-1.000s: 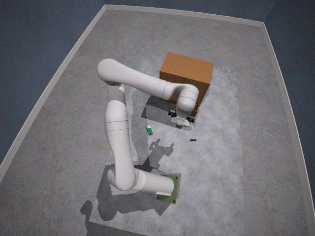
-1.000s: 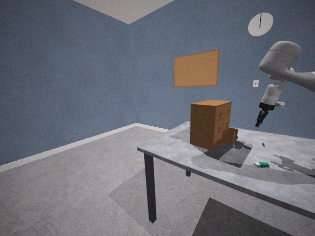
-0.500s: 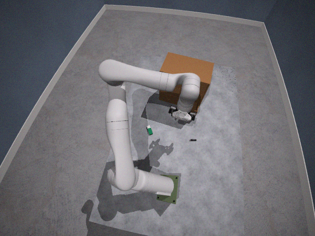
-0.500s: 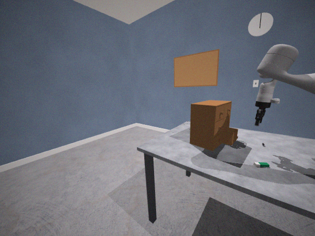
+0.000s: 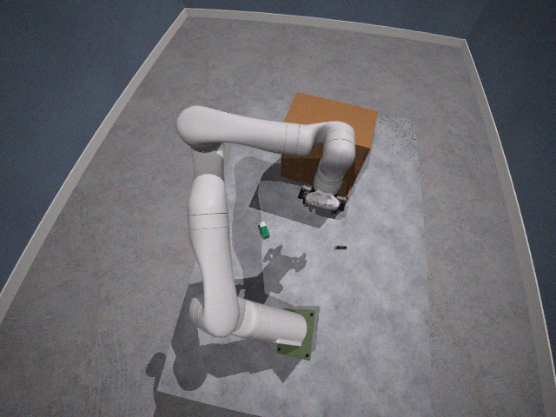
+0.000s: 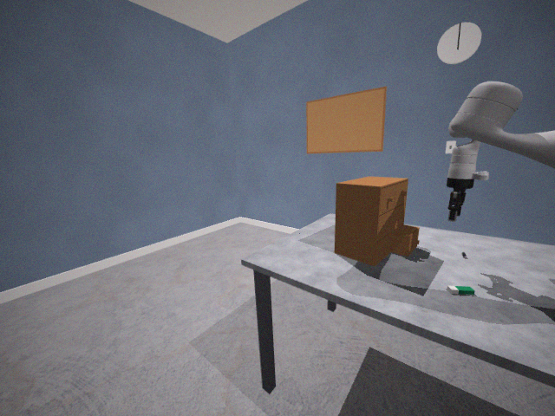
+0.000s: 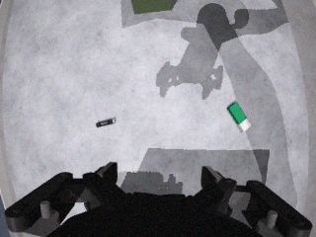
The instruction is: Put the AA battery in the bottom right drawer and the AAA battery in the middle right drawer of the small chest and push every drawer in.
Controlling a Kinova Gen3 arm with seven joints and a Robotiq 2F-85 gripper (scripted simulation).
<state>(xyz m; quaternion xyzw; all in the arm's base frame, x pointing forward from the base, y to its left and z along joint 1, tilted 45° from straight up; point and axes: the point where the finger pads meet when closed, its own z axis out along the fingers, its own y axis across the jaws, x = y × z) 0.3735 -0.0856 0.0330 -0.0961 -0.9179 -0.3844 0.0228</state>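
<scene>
Exterior view: hand [image 5: 322, 200] [image 6: 453, 218] [image 7: 159, 174] spread wide, nothing in it, above the bench [image 5: 386, 287] [image 6: 304, 273] [image 7: 59, 74]. One bottom drawer [image 6: 411, 239] of the chest [image 5: 334, 108] [image 6: 358, 219] juts out, probably the right; its inside can't be made out. One small dark battery [image 5: 340, 248] [image 6: 464, 255] [image 7: 106, 122] lies on the bench, well apart from the eraser [image 5: 265, 230] [image 6: 461, 289] [image 7: 238, 116]; type unreadable. If fetching it next: centre over its middle, close across its short width, lift straight, clear the drawer front.

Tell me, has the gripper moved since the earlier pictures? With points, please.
Yes. Against the chest [image 5: 332, 105] [image 6: 355, 219], the gripper [image 5: 323, 200] [image 6: 453, 218] [image 7: 159, 174] has shifted closer in the top view, and the exterior view shows it now pointing more steeply down.
</scene>
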